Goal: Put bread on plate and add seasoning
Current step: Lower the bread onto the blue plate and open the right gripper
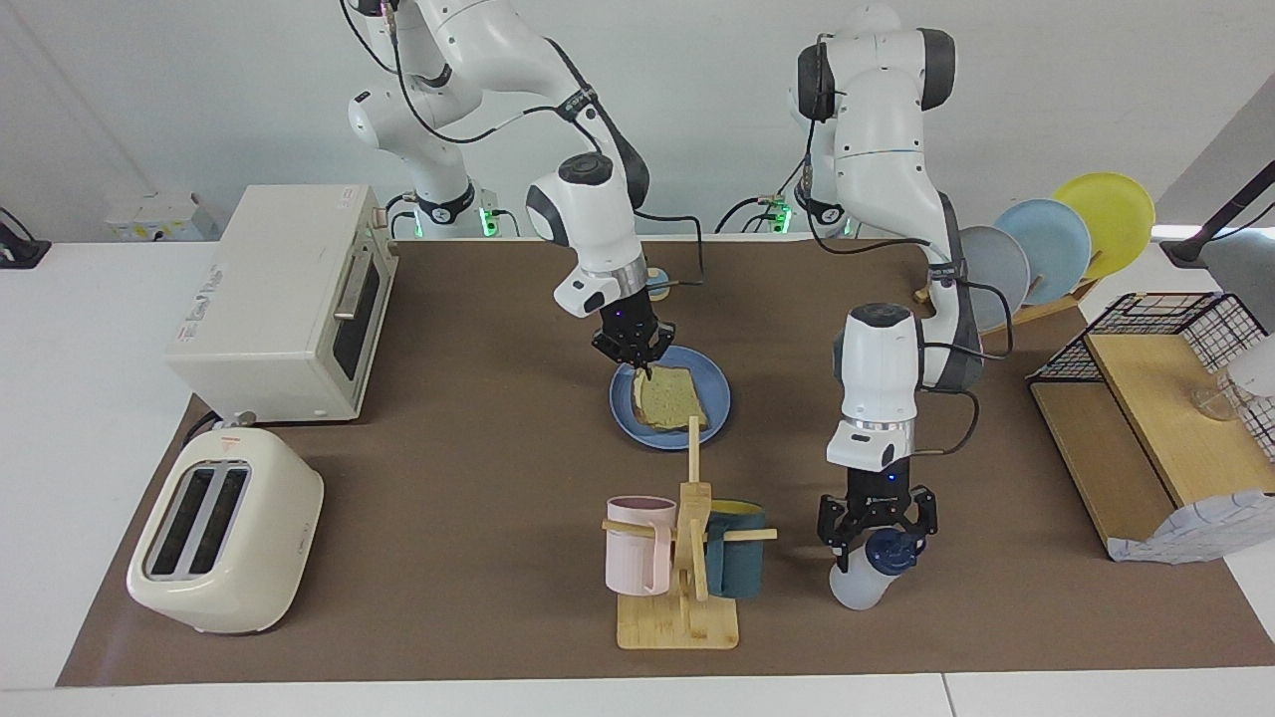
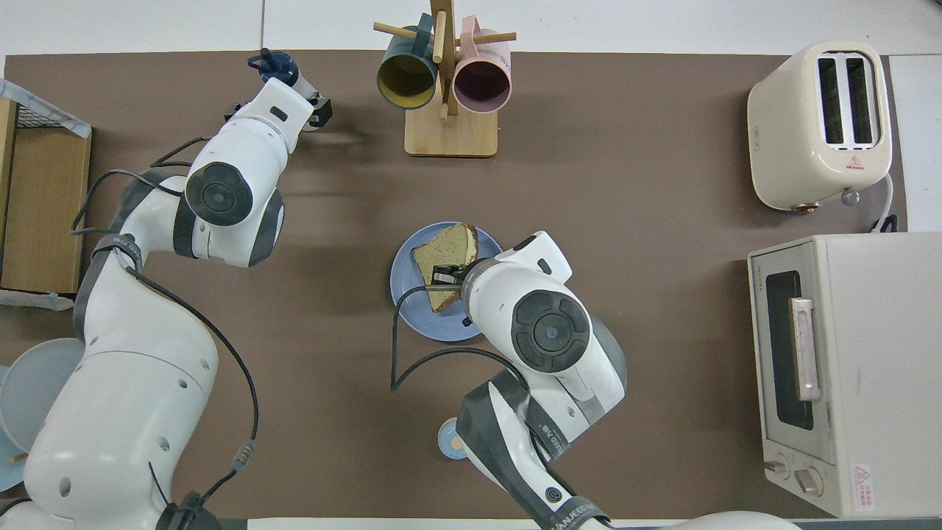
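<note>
The bread (image 1: 670,398) is held tilted over the plate (image 1: 715,390) with the right gripper (image 1: 635,363) pinched on its corner, while the left gripper (image 1: 877,526), jaws wide, straddles the unlifted seasoning bottle (image 1: 865,576).

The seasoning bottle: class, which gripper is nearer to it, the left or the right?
Left. The left gripper sits over the seasoning bottle, jaws open around its cap. The right gripper is at the bread over the plate, jaws shut.
</note>
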Action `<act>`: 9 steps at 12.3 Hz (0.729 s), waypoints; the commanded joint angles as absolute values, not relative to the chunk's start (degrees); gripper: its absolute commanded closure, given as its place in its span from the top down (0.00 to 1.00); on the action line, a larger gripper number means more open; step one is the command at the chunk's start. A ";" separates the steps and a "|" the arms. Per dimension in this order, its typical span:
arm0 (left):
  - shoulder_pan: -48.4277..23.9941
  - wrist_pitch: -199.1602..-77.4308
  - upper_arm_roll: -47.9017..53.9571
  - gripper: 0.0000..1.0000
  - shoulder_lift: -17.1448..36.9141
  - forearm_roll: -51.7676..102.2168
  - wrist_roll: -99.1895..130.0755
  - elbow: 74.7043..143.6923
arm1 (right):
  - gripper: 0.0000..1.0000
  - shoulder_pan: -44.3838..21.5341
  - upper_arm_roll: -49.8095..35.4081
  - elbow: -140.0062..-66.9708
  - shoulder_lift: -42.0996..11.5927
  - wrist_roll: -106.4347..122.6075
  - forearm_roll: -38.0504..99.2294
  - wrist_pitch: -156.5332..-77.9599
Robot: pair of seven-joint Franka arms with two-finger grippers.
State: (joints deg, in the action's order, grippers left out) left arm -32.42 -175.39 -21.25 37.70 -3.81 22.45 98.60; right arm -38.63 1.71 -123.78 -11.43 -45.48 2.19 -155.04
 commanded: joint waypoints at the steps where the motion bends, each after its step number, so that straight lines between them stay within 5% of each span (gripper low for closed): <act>1: -32.34 -174.02 -21.18 1.00 38.67 -4.92 22.41 96.77 | 0.00 -38.15 1.41 -127.00 -8.96 -49.21 3.08 -156.27; 2: -32.34 -173.94 -21.18 1.00 38.67 -4.92 22.41 96.77 | 0.00 -38.14 1.41 -127.00 -8.96 -49.31 3.08 -156.10; 3: -32.34 -173.85 -21.09 1.00 38.67 -4.92 22.41 96.68 | 0.21 -38.14 1.41 -127.00 -8.96 -49.22 3.08 -155.66; 4: -32.26 -173.59 -21.01 1.00 38.67 -4.92 22.33 96.51 | 0.99 -37.97 1.41 -126.91 -8.96 -48.87 3.08 -155.48; 5: -31.99 -173.32 -20.66 1.00 38.67 -4.92 22.41 95.89 | 1.00 -38.06 1.41 -126.65 -8.96 -48.87 3.08 -155.39; 6: -31.99 -171.75 -20.39 0.77 38.67 -4.92 22.59 95.28 | 1.00 -37.97 1.41 -126.39 -8.96 -48.87 3.08 -155.39; 7: -32.08 -171.22 -20.30 0.11 38.85 -4.92 22.41 95.10 | 1.00 -37.88 1.41 -126.13 -9.05 -48.78 3.08 -155.30; 8: -32.08 -171.30 -20.30 0.00 40.33 -4.83 22.41 94.14 | 1.00 -37.36 1.49 -125.78 -9.05 -48.61 3.08 -155.13; 9: -32.08 -171.82 -20.30 0.00 41.82 -4.75 22.59 92.56 | 1.00 -36.31 1.49 -124.81 -8.97 -48.43 2.99 -154.08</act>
State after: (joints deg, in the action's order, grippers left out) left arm -32.56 -172.43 -20.60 38.20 -4.06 22.37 96.60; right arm -38.12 1.83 -125.19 -10.17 -48.82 2.19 -155.40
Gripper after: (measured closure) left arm 0.396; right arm 0.150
